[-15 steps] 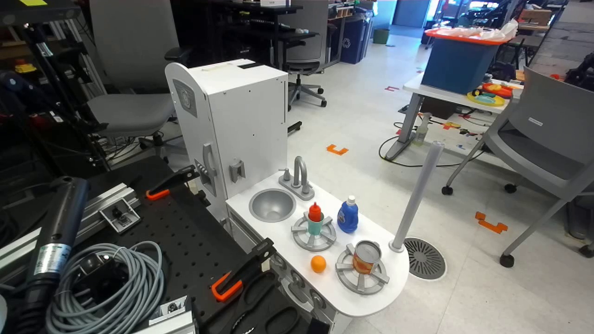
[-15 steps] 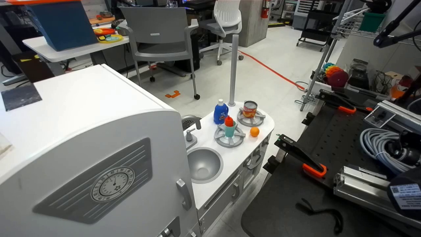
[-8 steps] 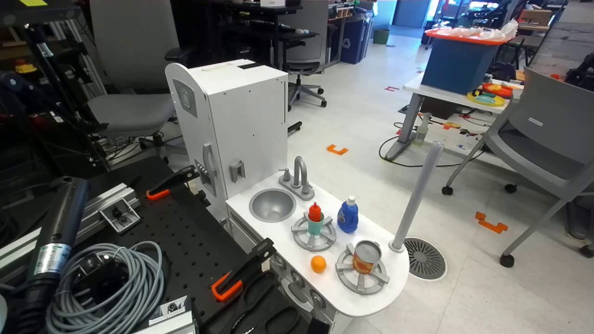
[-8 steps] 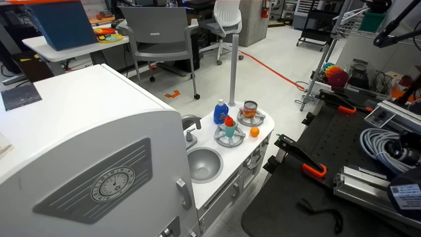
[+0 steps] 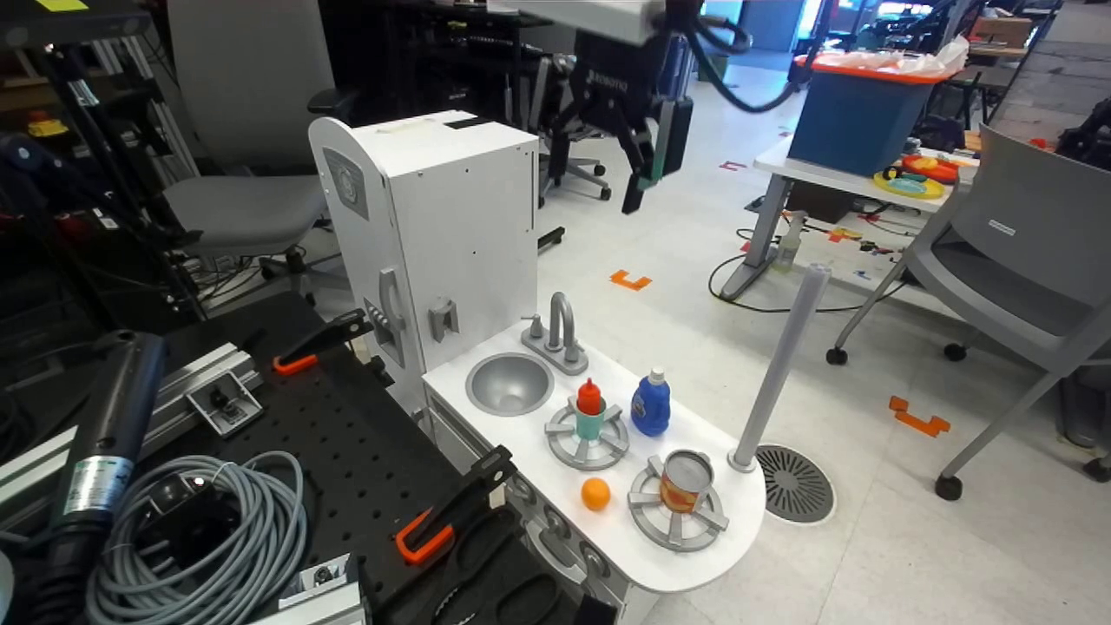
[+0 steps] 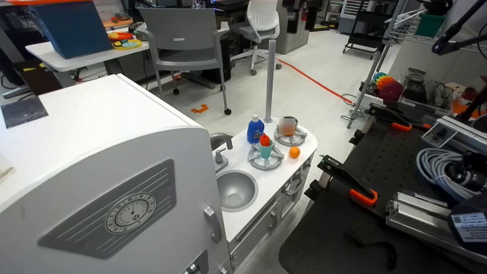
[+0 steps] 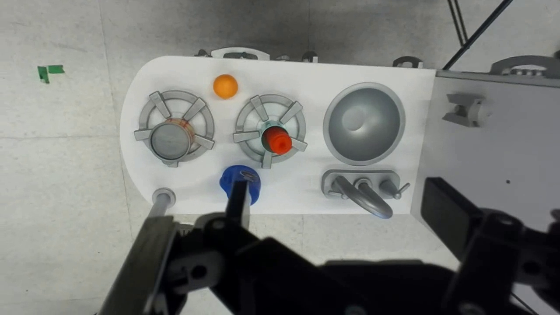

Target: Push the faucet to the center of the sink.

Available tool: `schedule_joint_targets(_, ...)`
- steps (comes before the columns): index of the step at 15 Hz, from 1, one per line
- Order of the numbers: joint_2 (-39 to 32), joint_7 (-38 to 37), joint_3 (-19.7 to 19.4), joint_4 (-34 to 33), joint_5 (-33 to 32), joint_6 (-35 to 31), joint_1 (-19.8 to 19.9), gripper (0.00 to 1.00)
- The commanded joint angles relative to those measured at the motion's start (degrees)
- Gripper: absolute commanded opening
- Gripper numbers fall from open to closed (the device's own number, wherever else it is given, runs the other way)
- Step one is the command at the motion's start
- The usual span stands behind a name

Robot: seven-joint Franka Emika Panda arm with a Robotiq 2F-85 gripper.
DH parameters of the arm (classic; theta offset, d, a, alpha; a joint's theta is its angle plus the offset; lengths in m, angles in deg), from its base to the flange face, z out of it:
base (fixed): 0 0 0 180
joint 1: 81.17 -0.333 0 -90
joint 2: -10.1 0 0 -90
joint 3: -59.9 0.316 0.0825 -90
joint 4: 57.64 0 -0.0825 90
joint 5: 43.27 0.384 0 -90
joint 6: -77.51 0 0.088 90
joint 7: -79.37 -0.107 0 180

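The grey faucet (image 5: 566, 319) stands on the white toy counter behind the round grey sink (image 5: 509, 384). Its curved spout points along the counter toward the burners, not over the basin. In an exterior view the faucet (image 6: 224, 137) is partly hidden by the white cabinet. In the wrist view the faucet (image 7: 369, 201) and the sink (image 7: 365, 124) both show whole. My gripper (image 5: 594, 189) is open and empty, high above the counter. In the wrist view its fingers stand wide apart, with the faucet seen between them. The gripper (image 6: 302, 22) also shows at the top of an exterior view.
A tall white cabinet (image 5: 464, 226) stands beside the sink. A blue bottle (image 5: 651, 404), a teal cup (image 5: 589, 424) holding a red bottle, an orange ball (image 5: 595, 494) and a can (image 5: 686, 477) are on the counter. A grey pole (image 5: 781, 369) rises at its far end.
My gripper has come into view at the top of both exterior views, where it did not show before. The faucet and the things on the counter have not moved.
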Motion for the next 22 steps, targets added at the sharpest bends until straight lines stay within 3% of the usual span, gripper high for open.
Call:
schedule_joint_targets(1, -10.4, -1.5, 2.8, -4.5, -4.2, -8.3, 1.3, 1.0)
schedule_joint_targets(6, -22.9, -1.9, 4.8, -8.9, -11.1, -19.5, 0.6, 1.0)
schedule_joint_targets(11, -32.0, 8.3, 14.0, -13.6, -9.5, -27.7, 6.5, 1.0)
schedule_joint_targets(14, -37.3, 12.5, 16.4, -17.7, -11.4, -28.3, 8.3, 1.0)
schedule_joint_targets(22, -47.9, 21.0, 17.6, -27.7, -16.7, -26.8, 8.0, 1.0)
